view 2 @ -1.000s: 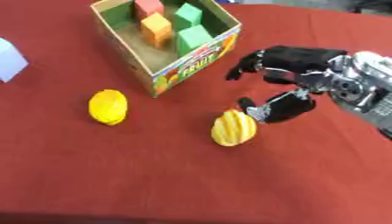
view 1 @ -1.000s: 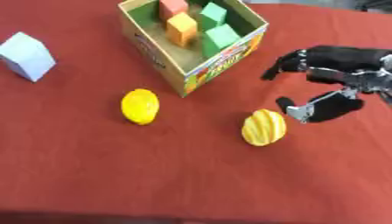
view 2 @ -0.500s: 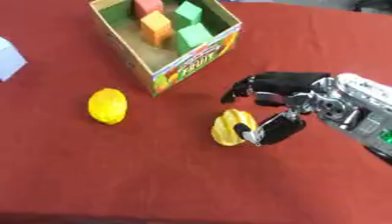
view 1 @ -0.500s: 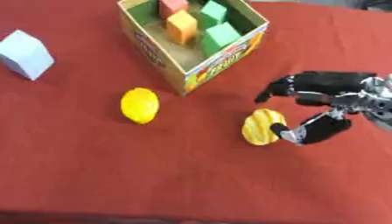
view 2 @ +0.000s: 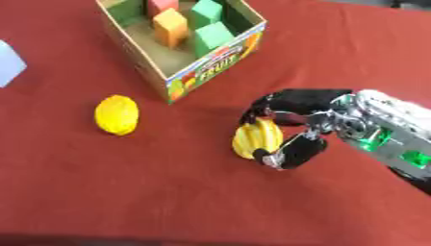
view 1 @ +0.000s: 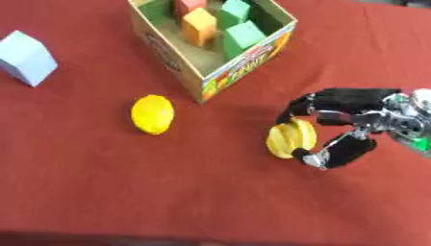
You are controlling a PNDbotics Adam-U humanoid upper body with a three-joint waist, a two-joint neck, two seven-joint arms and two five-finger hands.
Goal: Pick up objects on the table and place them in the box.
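Note:
A yellow ribbed fruit point(view 1: 289, 138) lies on the red tablecloth, right of the box's front corner. My right hand point(view 1: 352, 100) comes in from the right and is curled round it: the fingers arch over its top and the thumb point(view 1: 335, 153) presses at its lower right side. A smooth yellow lemon point(view 1: 152, 114) lies left of the box. The open cardboard box point(view 1: 245, 61) with a fruit print stands at the top centre and holds orange point(view 1: 199, 25), green point(view 1: 245, 36) and red blocks. My left hand shows in neither view.
A pale blue cube point(view 1: 26, 58) sits at the far left edge. The red cloth point(view 1: 168, 192) stretches bare across the front, with a dark edge along the bottom.
My right hand has come down and to the left from an open pose above the ribbed fruit and has brought its fingers and thumb round it. The lemon and the box stayed put.

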